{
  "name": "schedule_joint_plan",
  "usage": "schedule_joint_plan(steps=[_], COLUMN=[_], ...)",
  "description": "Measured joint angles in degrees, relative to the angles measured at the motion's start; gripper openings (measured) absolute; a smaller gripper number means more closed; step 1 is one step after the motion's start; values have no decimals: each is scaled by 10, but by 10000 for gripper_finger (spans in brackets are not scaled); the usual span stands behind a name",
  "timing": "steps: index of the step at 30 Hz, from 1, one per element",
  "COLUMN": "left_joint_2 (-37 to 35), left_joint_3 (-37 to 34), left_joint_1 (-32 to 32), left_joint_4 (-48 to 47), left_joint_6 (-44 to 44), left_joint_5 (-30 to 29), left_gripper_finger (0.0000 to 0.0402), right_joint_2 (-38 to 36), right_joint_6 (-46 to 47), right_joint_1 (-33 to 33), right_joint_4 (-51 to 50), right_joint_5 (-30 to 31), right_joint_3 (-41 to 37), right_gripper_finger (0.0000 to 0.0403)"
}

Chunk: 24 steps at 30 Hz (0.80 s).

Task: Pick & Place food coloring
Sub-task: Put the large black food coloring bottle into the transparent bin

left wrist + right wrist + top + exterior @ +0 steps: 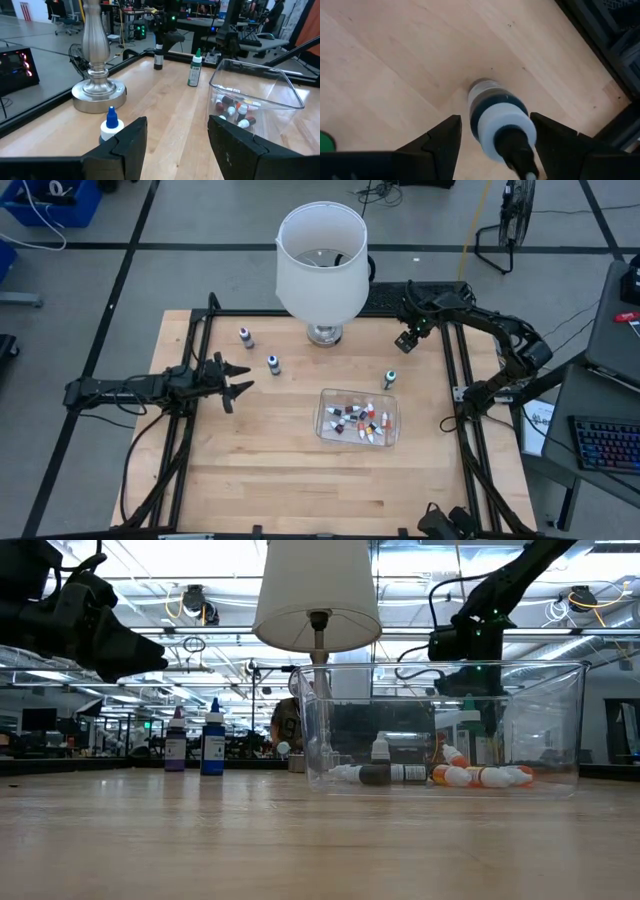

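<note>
From above, the right claw (408, 340) hangs at the table's (250, 480) far right corner, over a spot where I can't make out a bottle in this view. The left claw (232, 380) waits over the left side, its fingers apart and holding nothing. Loose bottles stand between them: a purple one (246, 336) and a blue one (273, 363) just ahead of the left claw, a green one (389, 379) nearer the right claw. The tub (392, 418), below the right claw in this view, already holds a heap of bottles.

From table height, the tub's bottles (470, 776) lie on their sides; the purple and blue ones stand upright well off to its left, under the left claw (135, 658).

The left wrist looks past its parted fingers (125, 145) at the blue bottle (110, 125) close ahead and the lamp (96, 60) base beyond.

The right wrist shows the real business: a dark-banded bottle (495, 117) standing upright between the right claw's (495, 145) spread fingers, which flank it without touching.

I'd guess these bottles are light, stiff plastic, smooth and round, so apt to tip or squirt out of a pinch. Best taken across the body below the cap, squarely, with gentle pressure.
</note>
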Motion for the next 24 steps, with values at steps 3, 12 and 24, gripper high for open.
schedule_joint_plan(steps=[3, 12, 24], left_joint_2=[0, 0, 0], left_joint_3=[0, 0, 0], left_joint_1=[0, 0, 0], left_joint_4=[0, 0, 0], left_joint_6=[0, -1, -2], left_joint_5=[0, 0, 1], left_gripper_finger=[212, 212, 212], right_joint_2=[0, 0, -91], right_joint_6=[0, -4, -3], right_joint_1=[-1, -1, 91], right_joint_4=[25, 79, 118], right_joint_5=[0, -1, 46], right_joint_3=[-15, -44, -29], right_gripper_finger=[224, 176, 127])
